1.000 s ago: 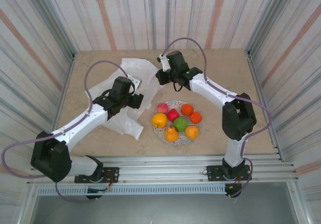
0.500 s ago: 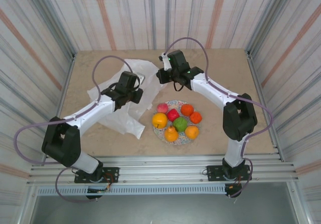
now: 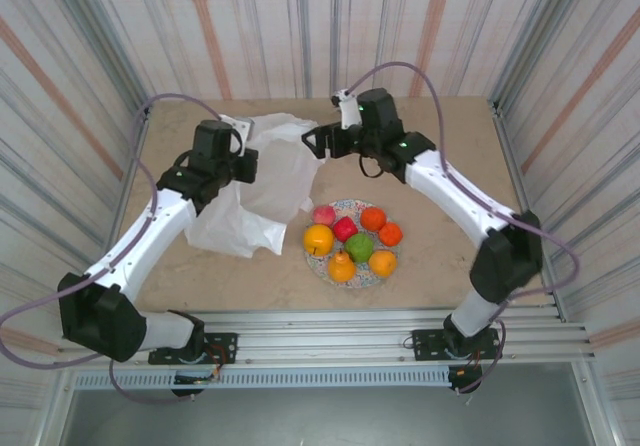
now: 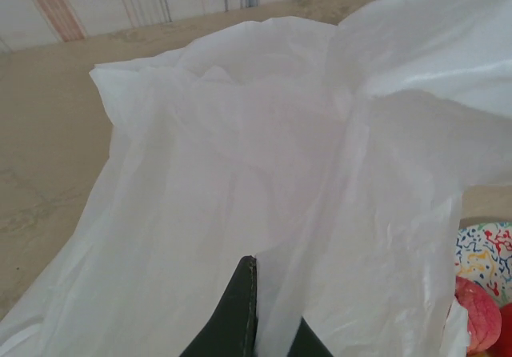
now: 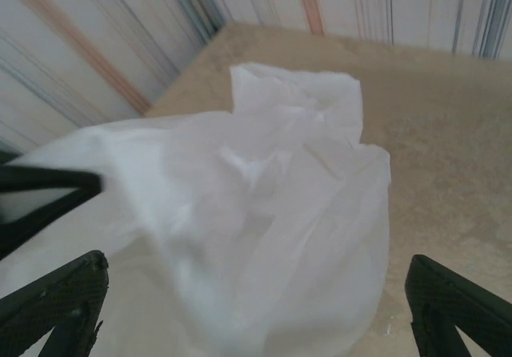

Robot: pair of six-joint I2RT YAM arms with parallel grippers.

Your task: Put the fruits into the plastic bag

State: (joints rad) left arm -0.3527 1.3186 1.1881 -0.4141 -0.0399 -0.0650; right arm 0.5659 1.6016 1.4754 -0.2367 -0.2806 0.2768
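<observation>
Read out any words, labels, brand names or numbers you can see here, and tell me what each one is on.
None can be read.
The bag is plain white.
The plate bears only coloured squiggles, no letters.
The fruits show no sticker that I can make out.
The walls have stripes, no signs.

**Plastic bag walls off the far left**

It spans the gap between left gripper and right gripper. The fruits on the plate lie uncovered from above; the table is bare at its far right corner.
</observation>
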